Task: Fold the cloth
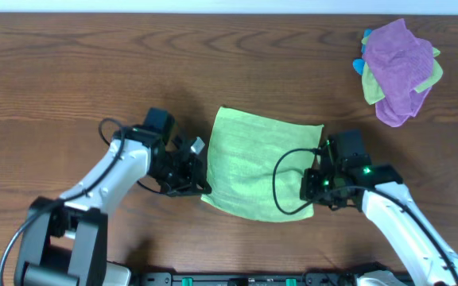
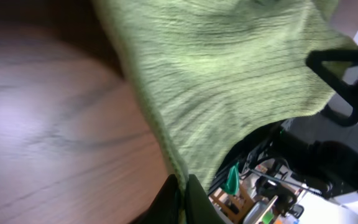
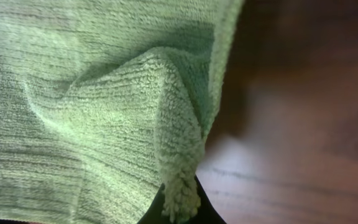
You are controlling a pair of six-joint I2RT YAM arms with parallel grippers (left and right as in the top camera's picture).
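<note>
The cloth [image 1: 262,163], a light lime-green microfibre towel, lies spread in the middle of the table with its near edge raised. My left gripper [image 1: 198,187] is shut on the cloth's near left corner; in the left wrist view the cloth [image 2: 229,74] hangs from the pinched fingers [image 2: 183,198]. My right gripper [image 1: 315,191] is shut on the near right corner; in the right wrist view the cloth [image 3: 73,112] bunches into a fold between the fingers [image 3: 180,205]. No white tag shows.
A purple cloth [image 1: 397,67] bunched with a duller yellow-green cloth [image 1: 430,75] and a bit of blue lies at the far right of the wooden table [image 1: 70,71]. Black cables loop by both wrists.
</note>
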